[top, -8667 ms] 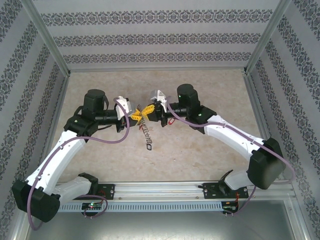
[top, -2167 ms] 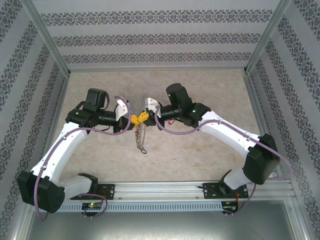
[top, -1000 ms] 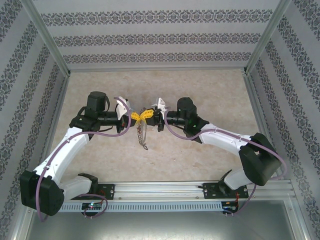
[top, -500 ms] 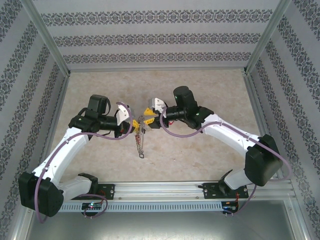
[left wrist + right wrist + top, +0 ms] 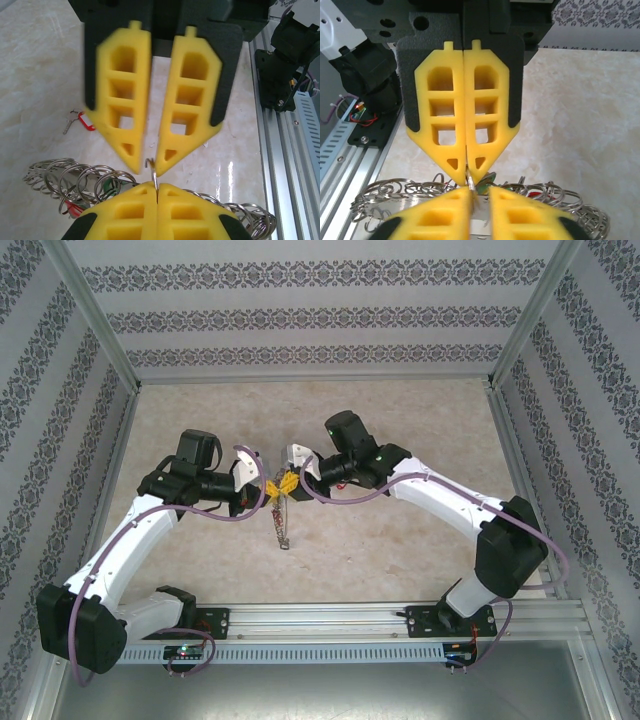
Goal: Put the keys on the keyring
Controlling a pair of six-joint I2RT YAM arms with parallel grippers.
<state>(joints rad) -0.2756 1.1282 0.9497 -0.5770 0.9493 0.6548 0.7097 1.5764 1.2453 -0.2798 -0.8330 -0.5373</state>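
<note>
Your right wrist has swung a little to the left since half a second back, while the left arm holds its place over the middle of the worktop [image 5: 420, 420]. Your left fingers [image 5: 130, 212] are pressed flat together, pinching one thin wire loop of the keyring [image 5: 90, 180] that pokes up between their tips. Your right fingers [image 5: 520, 215] meet them nose to nose, still parted by a small gap around that same bit of wire. From above, the rest of the keyring hangs as a chain below both pairs of fingers, and you can't tell if its lower end touches the worktop. Bunched rings spread to either side, with a green tag [image 5: 487, 180] among them. A red-tagged key [image 5: 86, 121] lies on the worktop, well apart from the ring.
</note>
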